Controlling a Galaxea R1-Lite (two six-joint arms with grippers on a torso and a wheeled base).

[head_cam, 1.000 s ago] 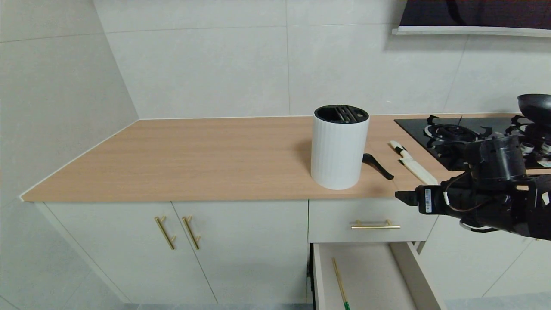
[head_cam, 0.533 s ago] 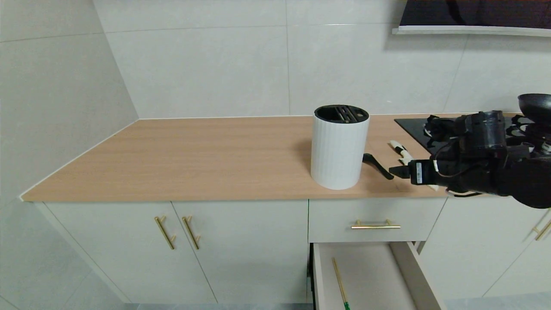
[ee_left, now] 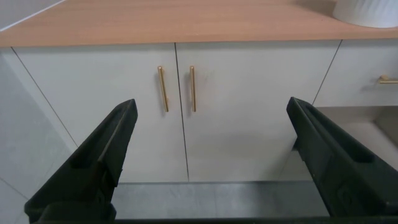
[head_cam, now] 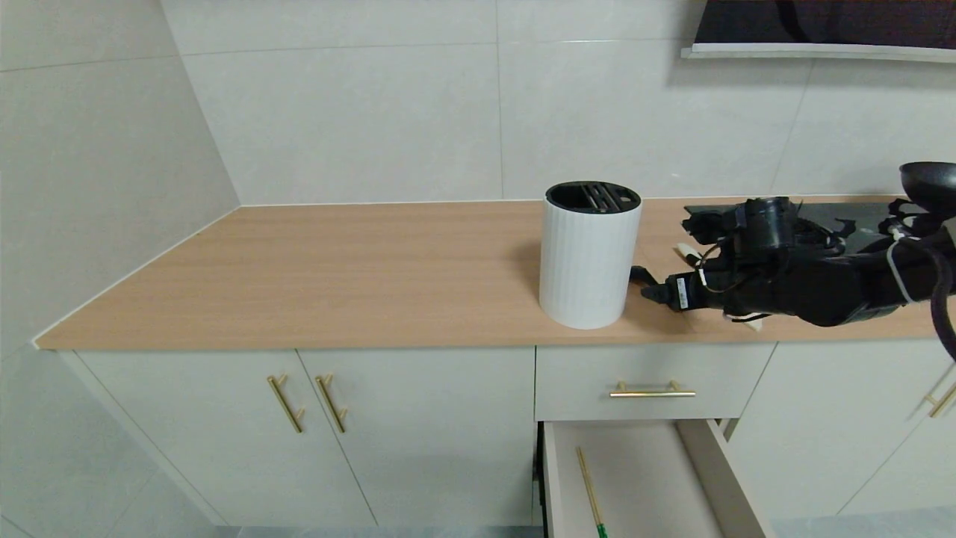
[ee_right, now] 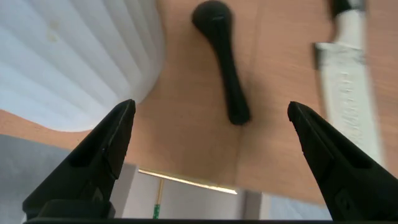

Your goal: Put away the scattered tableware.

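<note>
Two pieces lie loose on a wooden worktop (head_cam: pixel 336 269) under a pale tiled wall (head_cam: pixel 358 119).
Near the front edge, toward its right end, a black spoon (ee_right: pixel 227 74) lies just beside a ribbed white holder (head_cam: pixel 589 258), a white knife (ee_right: pixel 351 106) next along. The right gripper (ee_right: pixel 209 112) hovers spread over the spoon; the left gripper (ee_left: pixel 210 106), spread too, faces the cupboard doors (ee_left: pixel 249 112).

A wooden countertop (head_cam: pixel 336 276) runs along a pale tiled wall (head_cam: pixel 358 112). Below it are two cabinet doors (head_cam: pixel 246 448) with slim gold handles (head_cam: pixel 286 403) and a closed drawer front (head_cam: pixel 650 368). At the far right sit a black gas hob (head_cam: pixel 859 213) and what may be a dark pan (head_cam: pixel 930 179), under a hood (head_cam: pixel 814 30).
</note>
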